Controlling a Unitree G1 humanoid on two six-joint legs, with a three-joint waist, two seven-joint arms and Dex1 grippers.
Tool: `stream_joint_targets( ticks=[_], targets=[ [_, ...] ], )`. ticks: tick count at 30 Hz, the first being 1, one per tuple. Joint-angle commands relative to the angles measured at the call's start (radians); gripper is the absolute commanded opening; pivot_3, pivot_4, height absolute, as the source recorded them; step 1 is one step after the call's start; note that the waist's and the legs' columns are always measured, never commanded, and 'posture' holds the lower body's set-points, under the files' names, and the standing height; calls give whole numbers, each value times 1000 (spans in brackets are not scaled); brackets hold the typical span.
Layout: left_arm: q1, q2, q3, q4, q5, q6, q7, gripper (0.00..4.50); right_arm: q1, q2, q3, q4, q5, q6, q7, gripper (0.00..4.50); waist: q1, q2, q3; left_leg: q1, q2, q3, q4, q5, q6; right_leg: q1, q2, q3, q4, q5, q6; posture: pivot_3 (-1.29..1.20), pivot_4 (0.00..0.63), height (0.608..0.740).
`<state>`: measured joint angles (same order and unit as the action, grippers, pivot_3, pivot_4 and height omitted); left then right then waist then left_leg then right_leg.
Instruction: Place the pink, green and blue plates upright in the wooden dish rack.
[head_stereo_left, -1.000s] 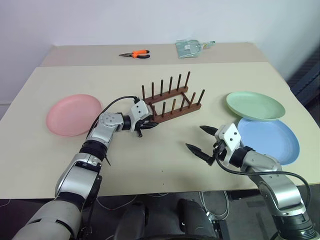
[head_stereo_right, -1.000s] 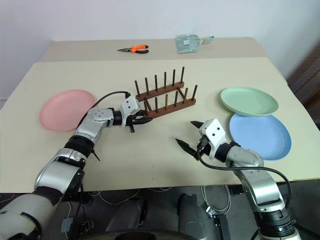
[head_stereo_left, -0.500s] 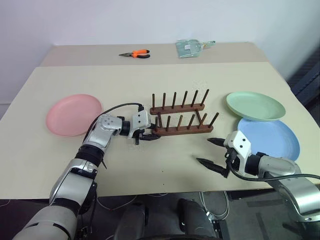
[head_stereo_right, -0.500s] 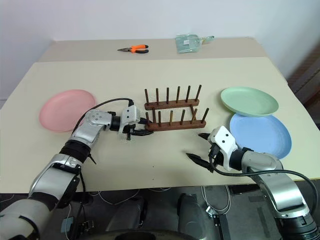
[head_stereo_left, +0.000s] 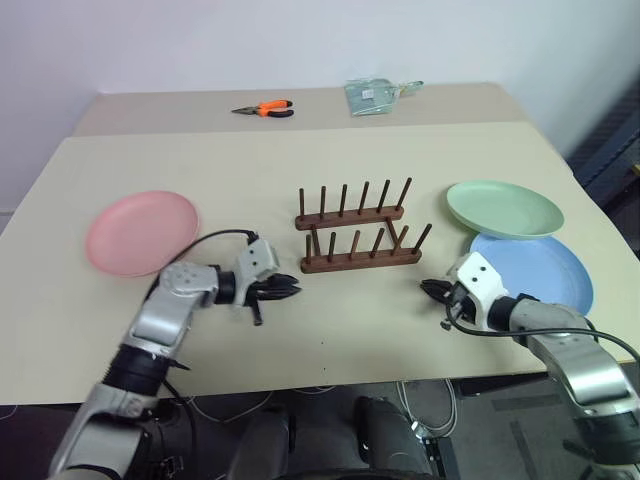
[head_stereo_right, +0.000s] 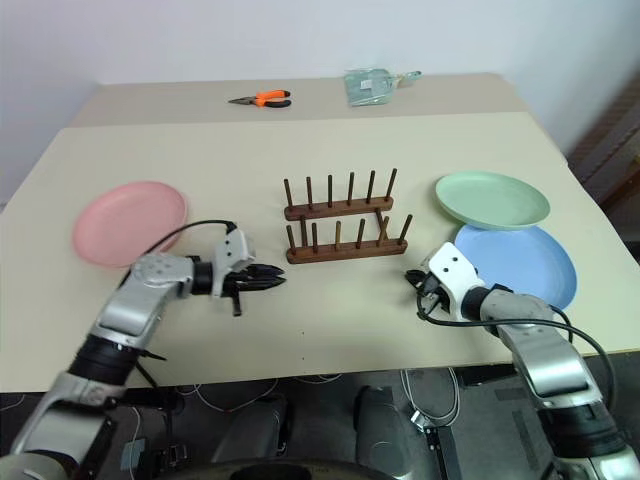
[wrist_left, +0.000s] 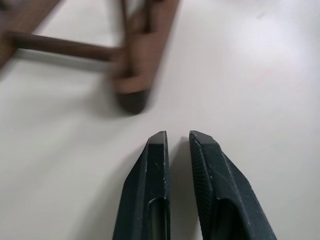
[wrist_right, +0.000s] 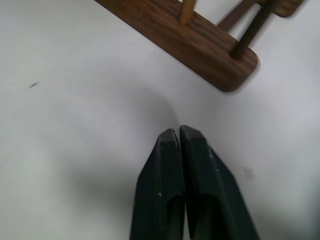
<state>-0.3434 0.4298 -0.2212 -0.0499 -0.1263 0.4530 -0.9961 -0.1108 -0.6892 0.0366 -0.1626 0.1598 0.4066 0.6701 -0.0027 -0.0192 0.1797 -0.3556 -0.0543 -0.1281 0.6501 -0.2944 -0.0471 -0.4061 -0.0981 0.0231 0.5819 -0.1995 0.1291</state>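
The wooden dish rack had been swung square mid-counter, empty; plates lay flat. The left end effector had let go, fingers nearly together, empty; the right end effector had snapped together. Plates could load next.

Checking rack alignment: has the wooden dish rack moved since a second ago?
Yes. The wooden dish rack has swung from slanted to square with the table edge, ending nearer the green plate.

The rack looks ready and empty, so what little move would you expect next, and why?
Probably the right pincer opens and swings toward the blue plate. It is shut, holding nothing, and that plate lies flat right beside it. The rack has no plates yet.
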Motion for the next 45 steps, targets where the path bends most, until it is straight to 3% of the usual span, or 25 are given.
stream_joint_targets(
  ticks=[1,9,20,23,28,29,32,33,37,41,45],
  targets=[
    [6,-49,-55,-66,57,97,136,953,-73,48,28,84,-56,-32,-51,0,-2,0,0,0,0,0,0,0,0,0,0,0,0,0,0,0,150,740],
    [-76,-166,-38,116,154,80,421,953,-227,145,66,283,-143,-107,-129,0,-8,1,-4,3,0,0,0,1,-1,2,0,0,2,0,0,0,150,740],
    [-131,-162,-20,232,134,-12,464,953,-282,160,52,357,-156,-189,-106,0,-12,4,-7,4,0,0,-1,1,-2,2,1,0,3,3,-4,0,150,740],
    [-100,-139,-39,152,103,-32,392,922,-234,76,32,241,-138,-210,-17,816,-12,4,-7,4,0,0,-1,1,-2,1,1,0,3,3,-4,0,150,740],
    [12,-68,28,-78,-12,-30,291,922,-152,-67,-121,-38,18,-105,115,3157,-15,6,-6,0,0,1,-3,1,-2,-3,0,1,2,2,-3,0,150,740],
    [27,-66,82,-107,-45,-3,309,922,-129,-92,-143,-83,54,-85,149,3157,-12,5,-6,0,0,1,-3,1,-2,-3,0,1,1,2,-3,0,150,740],
    [-13,-109,353,-102,-120,50,528,1720,-87,-123,-173,-177,156,-35,224,3216,-8,2,-5,0,1,-2,-2,1,-1,-1,1,-1,1,0,1,0,150,740],
    [-46,-112,433,-74,-100,41,639,2211,-89,-119,-170,-195,194,-11,243,3216,-7,1,-4,0,1,-3,-2,1,-1,-1,1,-2,1,0,0,0,150,740],
    [-195,-97,729,5,45,128,1162,4211,-147,-77,-97,-233,248,37,265,4492,-14,0,-4,1,1,-5,-1,1,-1,0,1,-3,2,1,1,0,150,740],
    [-192,-61,824,-28,121,269,1323,4361,-233,18,8,-279,256,49,243,4500,-11,0,-4,2,0,-3,-3,1,-2,-2,1,-1,2,1,0,0,150,740],
    [-179,-97,909,-56,43,441,1322,4361,-264,69,89,-270,224,31,242,4500,16,-6,-7,-2,-1,-6,-3,1,-3,-3,0,-4,1,2,-1,0,150,740]
  ],
)
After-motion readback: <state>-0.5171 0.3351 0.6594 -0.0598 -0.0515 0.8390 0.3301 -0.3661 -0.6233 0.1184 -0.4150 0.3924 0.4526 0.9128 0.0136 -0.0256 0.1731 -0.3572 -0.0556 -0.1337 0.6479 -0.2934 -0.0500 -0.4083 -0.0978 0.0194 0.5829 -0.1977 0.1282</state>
